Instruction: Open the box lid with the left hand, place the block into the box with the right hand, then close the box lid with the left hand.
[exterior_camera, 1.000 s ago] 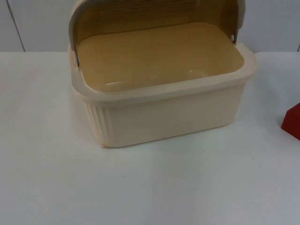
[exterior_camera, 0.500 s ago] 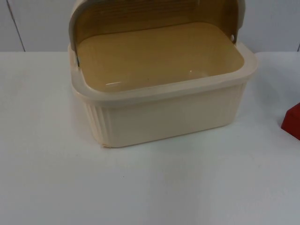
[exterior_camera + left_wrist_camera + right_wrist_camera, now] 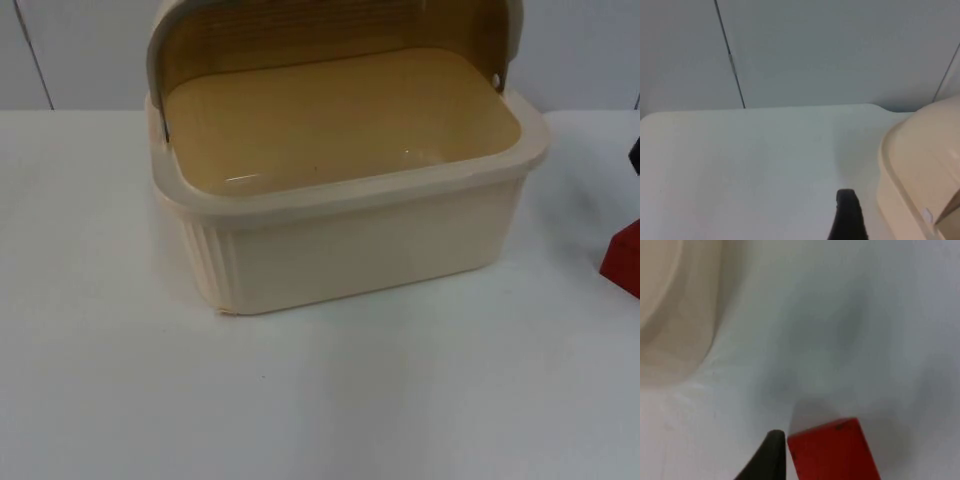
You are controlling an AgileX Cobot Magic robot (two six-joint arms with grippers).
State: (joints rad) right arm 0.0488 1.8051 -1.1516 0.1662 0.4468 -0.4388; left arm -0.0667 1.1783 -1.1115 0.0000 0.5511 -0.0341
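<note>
The right gripper [image 3: 771,460] is seen just beside the red block [image 3: 832,450], presumably lined up for pickup; its opening cannot be told. The left gripper [image 3: 849,220] waits beside the box [image 3: 340,200], whose lid [image 3: 330,30] is raised, on the counter [image 3: 300,400].

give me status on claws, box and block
Left claw waiting beside cream plastic box, lid up. Right claw beside red block. Block ungrasped.
</note>
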